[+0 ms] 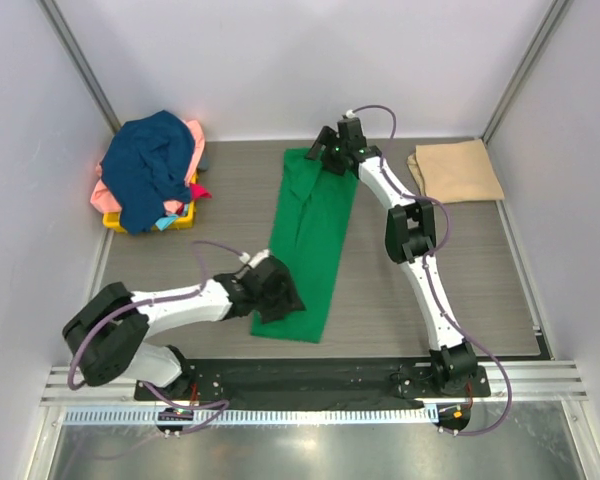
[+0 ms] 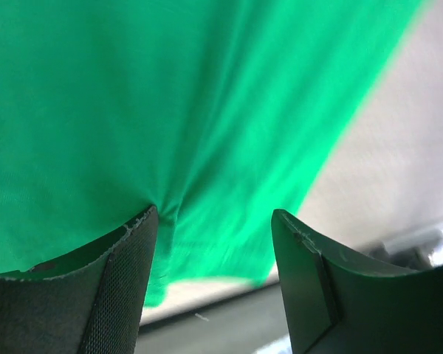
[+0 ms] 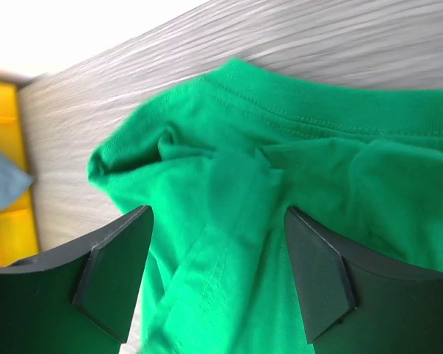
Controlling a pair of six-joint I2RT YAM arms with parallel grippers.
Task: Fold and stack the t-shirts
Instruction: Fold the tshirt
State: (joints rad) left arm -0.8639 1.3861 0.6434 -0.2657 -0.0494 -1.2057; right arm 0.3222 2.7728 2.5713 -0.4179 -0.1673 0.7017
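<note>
L gripper (image 2: 214, 214) first: jaws spread wide, nothing clamped. Green cloth fills the gap btw them and brushes the tip of one finger (image 2: 111, 287); the other finger is over the cloth's edge, w/ pale table showing beside. On the top cam it sits over the near-left corner of the green tee (image 1: 310, 240), wrist low by the hem. R gripper (image 3: 218, 214) now: jaws likewise wide apart, straddling a bunched-up bit of the collar end. The stitched neckline curves just beyond the tips, and the cloth is loose btw the fingers, no pinch on it. Top cam puts it at the far end of that same tee, arm stretched right out. The green tee lies mid-table as a long narrow strip, folded lengthwise, running far-to-near w/ a slight slant. Over at the far right corner a tan tee (image 1: 457, 170) lies folded flat, well apart from the green one. Far left corner: yellow bin (image 1: 115, 222) heaped w/ tees, a navy tee (image 1: 150, 165) draped on top, a pink tee (image 1: 100, 195) poking out under it, bits of red and lt blue at the edge. All on a grey wood-grain table (image 1: 480, 290).
</note>
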